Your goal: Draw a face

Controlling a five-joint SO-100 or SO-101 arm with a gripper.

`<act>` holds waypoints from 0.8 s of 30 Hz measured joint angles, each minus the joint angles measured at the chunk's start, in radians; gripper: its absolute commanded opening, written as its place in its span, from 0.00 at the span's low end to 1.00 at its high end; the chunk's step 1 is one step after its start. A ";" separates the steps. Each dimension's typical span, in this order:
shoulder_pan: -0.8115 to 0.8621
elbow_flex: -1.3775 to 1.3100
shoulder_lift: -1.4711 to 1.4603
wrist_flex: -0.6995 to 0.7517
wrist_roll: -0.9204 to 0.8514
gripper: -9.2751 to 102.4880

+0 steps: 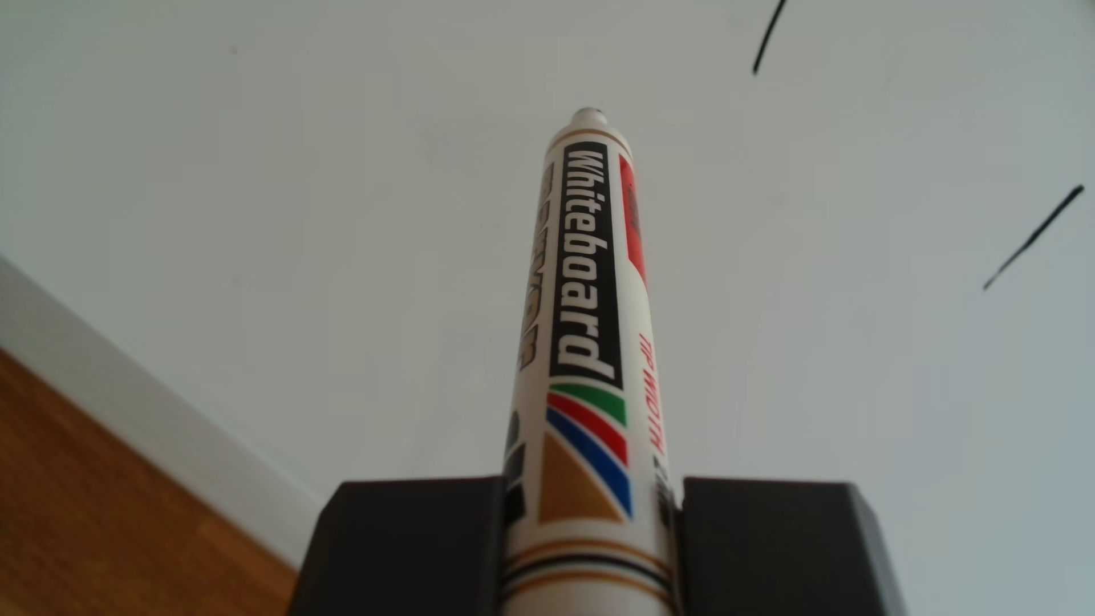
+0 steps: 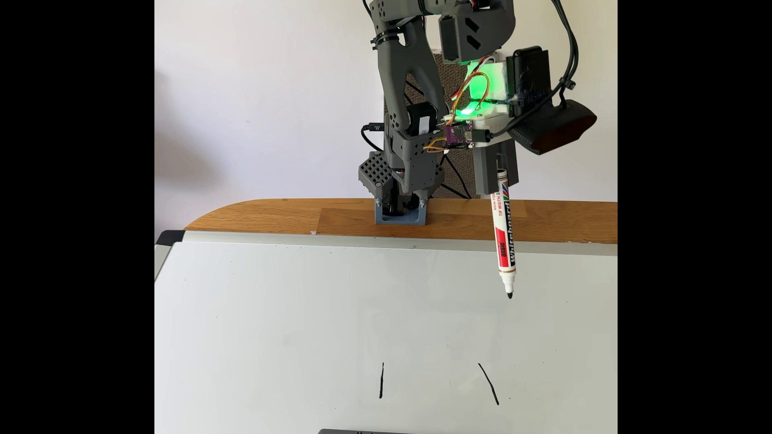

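My gripper (image 1: 592, 491) is shut on a white whiteboard marker (image 1: 586, 331), with a dark jaw on each side of the barrel. In the fixed view the gripper (image 2: 497, 171) holds the marker (image 2: 504, 238) nearly upright, and its black tip (image 2: 509, 295) points down over the far right part of the white board (image 2: 271, 317). Whether the tip touches the board I cannot tell. The face is two short black strokes, one (image 2: 381, 380) and another (image 2: 488, 384), nearer the camera than the tip. The same strokes (image 1: 769, 37) (image 1: 1034, 237) show at the upper right of the other view.
The board's grey frame (image 2: 376, 241) lies against a wooden tabletop (image 2: 271, 217), where the arm's base (image 2: 399, 215) is clamped. A dark grey block (image 2: 359, 431) pokes in at the bottom edge. Wood (image 1: 89, 503) shows past the board's edge at lower left.
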 measured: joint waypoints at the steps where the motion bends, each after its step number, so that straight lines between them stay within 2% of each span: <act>1: -0.002 0.021 0.009 -0.018 0.003 0.08; 9: -0.003 0.219 0.023 -0.170 0.008 0.08; 14: 0.029 0.247 0.023 -0.235 0.008 0.08; 24: 0.020 0.282 0.023 -0.261 0.011 0.08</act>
